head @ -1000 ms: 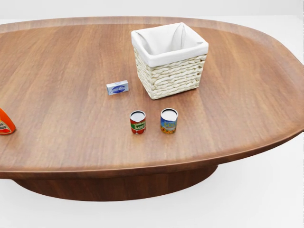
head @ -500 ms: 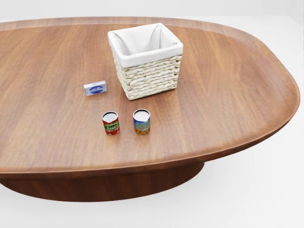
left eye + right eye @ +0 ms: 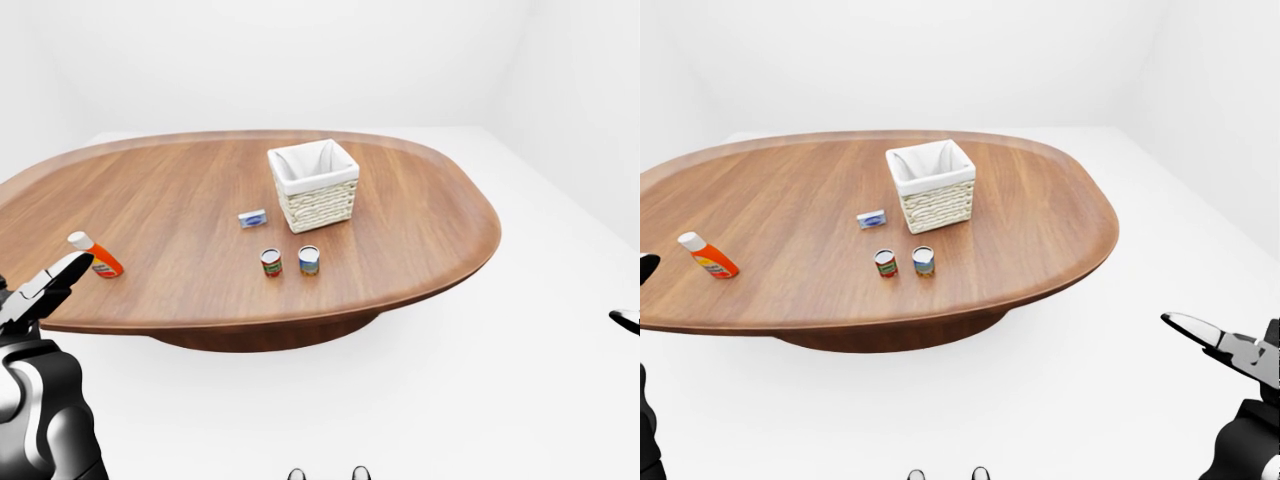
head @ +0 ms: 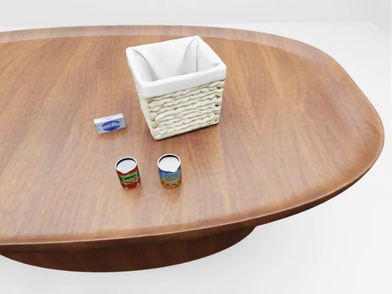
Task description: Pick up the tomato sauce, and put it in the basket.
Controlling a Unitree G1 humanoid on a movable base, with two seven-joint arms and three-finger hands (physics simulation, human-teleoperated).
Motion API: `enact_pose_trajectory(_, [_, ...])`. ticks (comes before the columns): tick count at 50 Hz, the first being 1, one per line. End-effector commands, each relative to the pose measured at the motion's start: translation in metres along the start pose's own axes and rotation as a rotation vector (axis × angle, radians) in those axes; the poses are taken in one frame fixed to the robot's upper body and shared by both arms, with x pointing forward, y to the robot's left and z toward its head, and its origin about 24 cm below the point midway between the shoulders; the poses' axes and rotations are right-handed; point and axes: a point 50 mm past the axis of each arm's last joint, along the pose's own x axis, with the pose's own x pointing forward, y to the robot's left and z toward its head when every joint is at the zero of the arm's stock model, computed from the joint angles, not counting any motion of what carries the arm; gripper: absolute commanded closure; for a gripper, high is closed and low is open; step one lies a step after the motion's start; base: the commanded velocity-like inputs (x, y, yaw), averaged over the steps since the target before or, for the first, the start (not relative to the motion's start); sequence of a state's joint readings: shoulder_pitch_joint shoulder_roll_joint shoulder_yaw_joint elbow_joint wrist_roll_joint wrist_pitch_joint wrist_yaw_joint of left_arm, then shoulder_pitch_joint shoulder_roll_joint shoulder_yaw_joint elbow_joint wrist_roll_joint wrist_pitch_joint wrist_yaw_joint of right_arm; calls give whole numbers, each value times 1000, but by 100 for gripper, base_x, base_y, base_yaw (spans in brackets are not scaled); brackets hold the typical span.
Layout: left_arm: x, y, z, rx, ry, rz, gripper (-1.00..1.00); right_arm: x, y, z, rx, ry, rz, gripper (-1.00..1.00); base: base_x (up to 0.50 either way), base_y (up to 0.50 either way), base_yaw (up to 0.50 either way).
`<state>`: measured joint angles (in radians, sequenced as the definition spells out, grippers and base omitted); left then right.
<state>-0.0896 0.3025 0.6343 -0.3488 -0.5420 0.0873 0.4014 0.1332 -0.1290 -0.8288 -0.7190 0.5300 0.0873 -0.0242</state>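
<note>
Table (image 4: 294, 122): oval, brown wood; carries every item listed below.
Basket (image 4: 177, 104): woven, white cloth lining; upright near the table's middle in the head view.
Tomato sauce (image 4: 127, 173): red-labelled can, upright; below the basket, just left of a blue can (image 4: 169, 171), not touching it.
Small box (image 4: 111, 124): flat, left of the basket.
Orange bottle (image 3: 708, 256): standing far left in the right-eye view.
Left hand (image 3: 48, 285): fingers spread, holding nothing; off the table.
Right hand (image 3: 1230, 350): fingers extended, empty; well apart from the table.
</note>
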Motion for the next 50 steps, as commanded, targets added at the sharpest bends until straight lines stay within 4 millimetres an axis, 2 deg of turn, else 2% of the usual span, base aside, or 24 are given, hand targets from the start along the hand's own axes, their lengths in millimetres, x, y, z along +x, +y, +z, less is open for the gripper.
enact_pose_trajectory(1, [0, -1, -1, 3, 5, -2, -100, 0, 3, -1, -11, 2, 16, -100, 30, -1, 0])
enact_pose_trajectory(50, [-1, -1, -3, 6, 8, -3, -100, 0, 5, -4, -8, 13, 23, -100, 30, 0, 0])
